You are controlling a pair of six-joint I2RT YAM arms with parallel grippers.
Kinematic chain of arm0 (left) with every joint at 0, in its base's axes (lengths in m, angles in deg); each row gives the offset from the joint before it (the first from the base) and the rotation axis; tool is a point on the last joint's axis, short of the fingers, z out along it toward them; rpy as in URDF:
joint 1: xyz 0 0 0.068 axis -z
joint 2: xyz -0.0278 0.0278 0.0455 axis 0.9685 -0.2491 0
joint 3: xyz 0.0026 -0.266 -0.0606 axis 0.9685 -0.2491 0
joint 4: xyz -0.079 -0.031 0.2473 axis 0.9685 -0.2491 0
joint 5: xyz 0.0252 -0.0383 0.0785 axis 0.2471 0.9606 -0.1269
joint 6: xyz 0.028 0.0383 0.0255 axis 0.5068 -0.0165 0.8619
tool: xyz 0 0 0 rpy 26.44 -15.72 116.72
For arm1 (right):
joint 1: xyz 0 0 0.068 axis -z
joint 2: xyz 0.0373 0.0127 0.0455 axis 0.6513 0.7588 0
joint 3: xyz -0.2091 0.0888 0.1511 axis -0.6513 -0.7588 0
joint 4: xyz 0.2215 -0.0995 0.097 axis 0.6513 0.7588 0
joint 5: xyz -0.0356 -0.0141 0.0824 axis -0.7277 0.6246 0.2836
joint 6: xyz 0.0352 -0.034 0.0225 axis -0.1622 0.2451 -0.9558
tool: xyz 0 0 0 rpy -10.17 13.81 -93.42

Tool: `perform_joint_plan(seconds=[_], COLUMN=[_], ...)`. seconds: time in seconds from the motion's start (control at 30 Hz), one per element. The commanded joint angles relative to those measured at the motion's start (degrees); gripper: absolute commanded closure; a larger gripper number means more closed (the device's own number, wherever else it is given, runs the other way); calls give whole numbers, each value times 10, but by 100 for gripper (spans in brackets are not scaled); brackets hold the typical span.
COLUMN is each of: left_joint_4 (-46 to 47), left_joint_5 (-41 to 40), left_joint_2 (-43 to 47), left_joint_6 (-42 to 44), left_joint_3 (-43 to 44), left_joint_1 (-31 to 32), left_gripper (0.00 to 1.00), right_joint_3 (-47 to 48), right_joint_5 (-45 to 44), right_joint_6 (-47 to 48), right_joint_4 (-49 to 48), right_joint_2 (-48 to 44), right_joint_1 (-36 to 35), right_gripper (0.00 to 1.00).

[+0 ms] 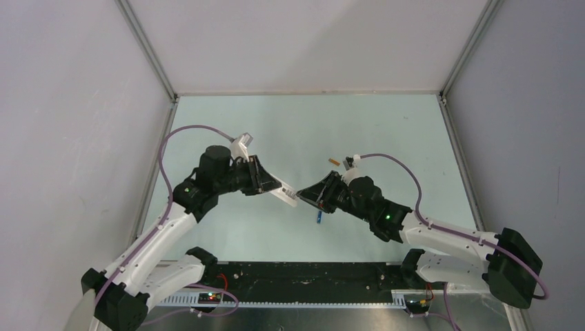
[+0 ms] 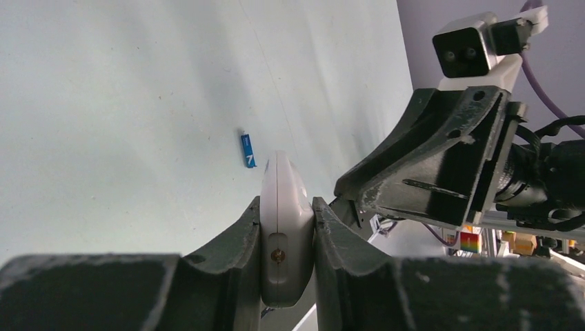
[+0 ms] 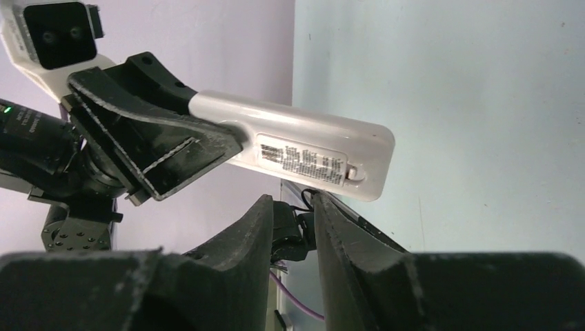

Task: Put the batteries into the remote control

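The left gripper [image 2: 287, 207] is clamping the presumably light, rigid, slippery remote control [image 3: 303, 155] by its front and back faces above mid-worktop [image 1: 276, 117], the right gripper [image 3: 292, 203] is standing slightly parted and empty near the remote's free end, and the blue battery [image 2: 248, 150] and orange battery [image 1: 334, 162] are lying loose below.

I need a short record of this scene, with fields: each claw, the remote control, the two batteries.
Left claw: shut on the remote control
Right claw: slightly open, empty, close to the remote's free end
Remote control: held edgewise, label side towards the right claw
Blue battery: loose on the table
Orange battery: loose on the table, farther back
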State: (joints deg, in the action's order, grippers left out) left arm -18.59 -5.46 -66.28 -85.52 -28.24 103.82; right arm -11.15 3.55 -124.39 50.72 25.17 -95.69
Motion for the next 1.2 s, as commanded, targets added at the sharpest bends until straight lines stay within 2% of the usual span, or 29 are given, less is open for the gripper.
perform_joint_plan(seconds=[0.0, 0.17, 0.33, 0.4, 0.43, 0.5, 0.97, 1.07, 1.17], left_joint_4=[18, 18, 19, 17, 46, 20, 18, 19, 18], left_joint_5=[13, 18, 23, 25, 24, 26, 40, 42, 43], left_joint_2=[19, 22, 24, 25, 26, 26, 29, 29, 29], left_joint_6=[3, 0, -2, -3, -3, -3, -5, -2, 0], left_joint_3=[28, 29, 30, 30, 30, 32, 34, 32, 29], left_joint_1=[1, 1, 1, 2, 1, 1, 1, 2, 1], left_gripper=[100, 100, 100, 100, 100, 100, 100, 100, 100], right_joint_3=[24, 24, 24, 24, 24, 24, 24, 24, 24], right_joint_5=[-7, -7, -3, 1, 1, 4, 21, 23, 24], right_joint_6=[-4, -6, -9, -10, -10, -13, -21, -22, -23], right_joint_4=[-13, -15, -29, -35, -39, -41, -79, -90, -93], right_joint_2=[10, 17, 26, 29, 31, 35, 60, 64, 68], right_joint_1=[-1, 0, -1, 0, 0, 1, 3, 3, 4], right_gripper=[67, 56, 53, 53, 54, 53, 53, 56, 64])
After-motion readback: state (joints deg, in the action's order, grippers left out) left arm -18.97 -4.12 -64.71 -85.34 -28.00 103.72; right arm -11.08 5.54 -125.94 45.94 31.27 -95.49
